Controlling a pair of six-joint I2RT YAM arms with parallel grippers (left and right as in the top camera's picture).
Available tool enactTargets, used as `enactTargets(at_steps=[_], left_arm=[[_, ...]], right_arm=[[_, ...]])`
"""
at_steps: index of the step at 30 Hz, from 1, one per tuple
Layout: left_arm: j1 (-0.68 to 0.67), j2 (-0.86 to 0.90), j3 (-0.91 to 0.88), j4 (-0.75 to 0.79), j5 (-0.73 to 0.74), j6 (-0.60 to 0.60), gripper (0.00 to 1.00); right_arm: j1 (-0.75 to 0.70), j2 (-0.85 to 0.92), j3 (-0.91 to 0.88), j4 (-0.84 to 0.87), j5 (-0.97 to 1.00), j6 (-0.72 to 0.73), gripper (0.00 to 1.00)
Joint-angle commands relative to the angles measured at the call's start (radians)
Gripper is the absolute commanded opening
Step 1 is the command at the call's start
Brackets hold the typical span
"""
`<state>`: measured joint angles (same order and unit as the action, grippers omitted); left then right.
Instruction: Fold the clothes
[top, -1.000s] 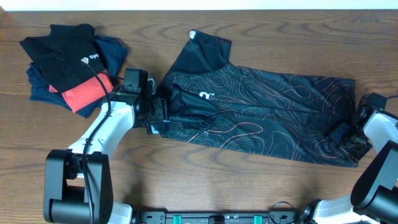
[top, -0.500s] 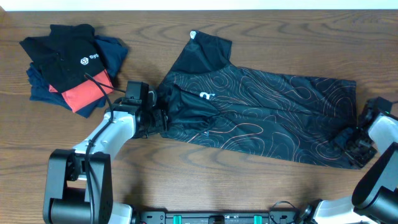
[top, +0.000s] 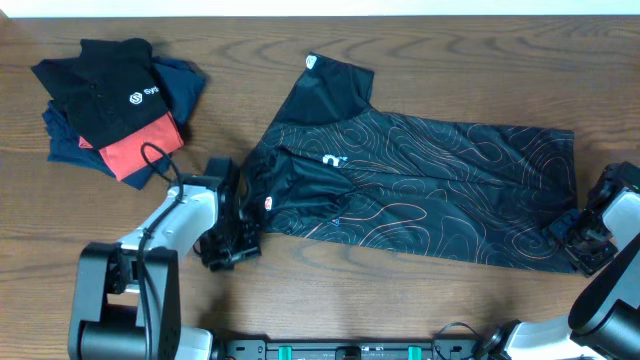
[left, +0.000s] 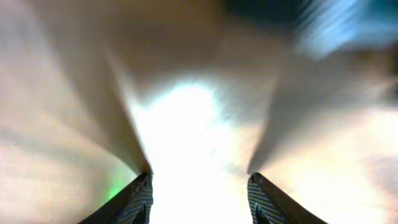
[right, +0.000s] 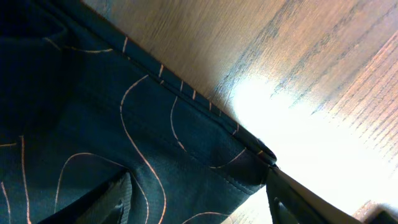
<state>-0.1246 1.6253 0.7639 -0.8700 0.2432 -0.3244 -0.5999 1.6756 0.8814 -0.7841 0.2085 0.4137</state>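
Left arm (top: 172, 218) left jersey (top: 430, 185) | hem stitching (right: 180, 93) — right wrist view only

Overhead view: fixed above, facing straight down; far enough to frame part of the brown wood-grain desk (top: 400, 300).
Left wrist view: mounted behind the left claw (left: 199, 182), facing along its fingers; very near, blurred and overexposed.
Right wrist view: mounted behind the right claw (right: 199, 193), facing down, close to the desk.
Shared area: overhead and right wrist both cover the hem corner of the thin shiny black jersey with copper contour lines (right: 93, 124).
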Motion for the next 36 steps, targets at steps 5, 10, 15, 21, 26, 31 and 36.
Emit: enactTargets(at_steps=[5,10,15,21,26,31,36], left_arm=[[0.005,-0.095,0.016,-0.043,-0.009,-0.005,0.52],[0.005,-0.266,0.105,0.187,-0.013,0.080,0.76],[0.005,-0.241,0.193,0.478,0.045,0.076,0.77],[0.005,0.091,0.477,0.535,0.143,0.111,0.77],[0.005,0.386,0.745,0.523,0.173,0.176,0.78],[0.003,0.612,0.924,0.554,0.172,0.201,0.81],[-0.015,0.738,0.955,0.669,0.173,0.201,0.81]], right_arm=[[-0.008,-0.067,0.054,0.002,-0.126,-0.031,0.71],[0.006,-0.200,0.102,0.003,-0.271,-0.090,0.76],[0.068,-0.347,0.114,-0.005,-0.397,-0.175,0.78],[0.182,-0.412,0.114,-0.049,-0.410,-0.208,0.79],[0.246,-0.412,0.113,-0.065,-0.407,-0.221,0.79],[0.261,-0.412,0.113,-0.066,-0.408,-0.220,0.79],[0.261,-0.412,0.113,-0.072,-0.407,-0.221,0.79]])
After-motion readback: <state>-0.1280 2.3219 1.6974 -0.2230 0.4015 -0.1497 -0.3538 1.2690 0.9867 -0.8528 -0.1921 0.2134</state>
